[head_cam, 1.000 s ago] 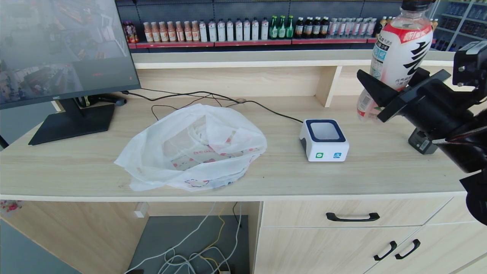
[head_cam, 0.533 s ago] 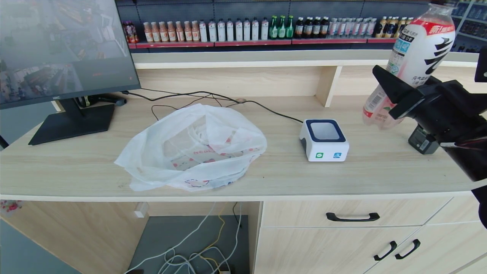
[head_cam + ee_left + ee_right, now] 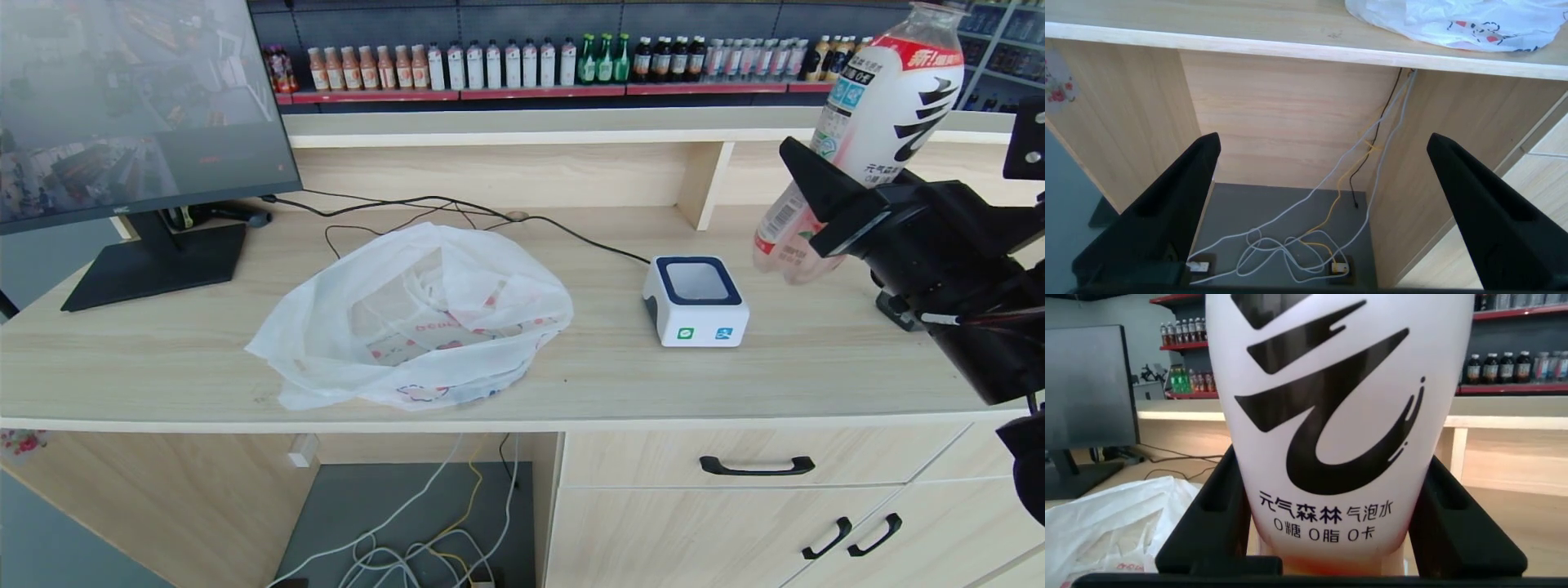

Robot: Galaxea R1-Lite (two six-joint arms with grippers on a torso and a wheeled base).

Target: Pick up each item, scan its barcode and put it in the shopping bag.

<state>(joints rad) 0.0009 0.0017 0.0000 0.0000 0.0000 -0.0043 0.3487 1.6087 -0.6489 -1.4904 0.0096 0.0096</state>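
Note:
A tall drink bottle [image 3: 865,139] with a white label, red band and pale pink drink hangs tilted above the counter's right side, my right gripper [image 3: 857,208] shut on its middle. Up close, the bottle [image 3: 1327,416] sits between the black fingers [image 3: 1208,514]. Its barcode faces left-down, above and to the right of the white scanner box [image 3: 695,301] with a dark-rimmed window. The white shopping bag [image 3: 416,318] lies open at the counter's middle, something red-printed inside. My left gripper [image 3: 1323,212] hangs open below counter height, facing the cable recess.
A monitor [image 3: 135,106] on a black stand occupies the counter's left rear, with cables [image 3: 424,208] running behind the bag to the scanner. A small dark device [image 3: 890,310] sits under the right arm. A raised shelf and divider [image 3: 702,184] back the counter; drawers [image 3: 755,465] are below.
The right gripper with the bottle swung right and tilted more, then shifted back left and slightly lower toward the scanner. The bag and scanner stayed put.

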